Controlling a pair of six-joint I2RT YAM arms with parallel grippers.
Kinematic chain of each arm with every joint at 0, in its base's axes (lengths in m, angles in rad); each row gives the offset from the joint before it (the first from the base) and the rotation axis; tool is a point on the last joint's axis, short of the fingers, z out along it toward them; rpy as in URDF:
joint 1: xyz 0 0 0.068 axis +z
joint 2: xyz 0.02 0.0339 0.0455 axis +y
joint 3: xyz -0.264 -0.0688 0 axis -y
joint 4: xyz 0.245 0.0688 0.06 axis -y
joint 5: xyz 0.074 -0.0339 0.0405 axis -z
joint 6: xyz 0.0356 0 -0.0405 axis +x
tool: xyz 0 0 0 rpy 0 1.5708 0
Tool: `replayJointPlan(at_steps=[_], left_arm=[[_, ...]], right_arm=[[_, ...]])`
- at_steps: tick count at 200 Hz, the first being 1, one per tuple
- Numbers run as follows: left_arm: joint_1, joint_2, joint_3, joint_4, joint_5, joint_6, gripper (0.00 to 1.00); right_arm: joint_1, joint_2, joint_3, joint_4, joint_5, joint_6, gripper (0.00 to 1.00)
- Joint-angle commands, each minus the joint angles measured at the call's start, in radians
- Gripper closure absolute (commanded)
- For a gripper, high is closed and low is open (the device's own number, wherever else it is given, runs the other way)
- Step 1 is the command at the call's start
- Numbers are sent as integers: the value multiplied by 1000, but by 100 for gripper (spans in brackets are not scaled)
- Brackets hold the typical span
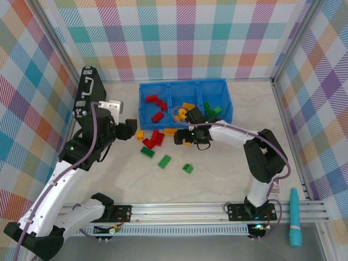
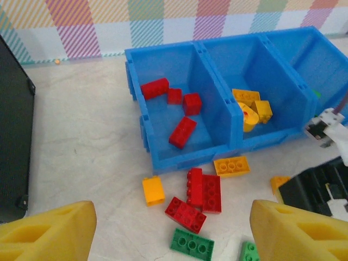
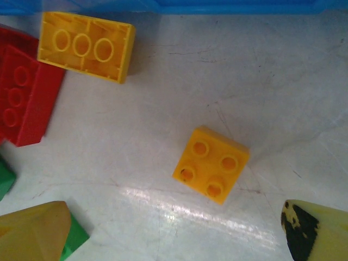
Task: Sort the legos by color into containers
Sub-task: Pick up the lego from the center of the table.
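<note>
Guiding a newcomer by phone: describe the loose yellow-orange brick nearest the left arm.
Start at the blue bin; its left compartment holds red bricks. On the table before it lies a red cluster; the yellow-orange brick sits alone just left of it. It is short and shows no studs; the longer one near the bin wall lies upside down.

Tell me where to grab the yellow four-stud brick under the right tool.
Pinch two opposite side walls of the yellow four-stud brick, coming straight down. It lies flat, studs up, turned diagonally, with bare table around it, so rotate the right tool to match.
</note>
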Motion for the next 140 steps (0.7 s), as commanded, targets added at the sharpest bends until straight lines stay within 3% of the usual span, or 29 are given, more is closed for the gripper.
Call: replayJointPlan(at_steps=[1,41,105,140], left_arm=[[5,-43,-16,13,37,32,25],[-2,-89,-31,14,58,28,23],[-30,-146,-52,23,34,38,20],[-50,-156,-54,20,15,45,19]], right_arm=[[19,31,44,-7,55,38,1],[31,106,112,-65,104,55,3],[48,166,144,-91,140,47,25],[49,202,183,-132,152,45,43]])
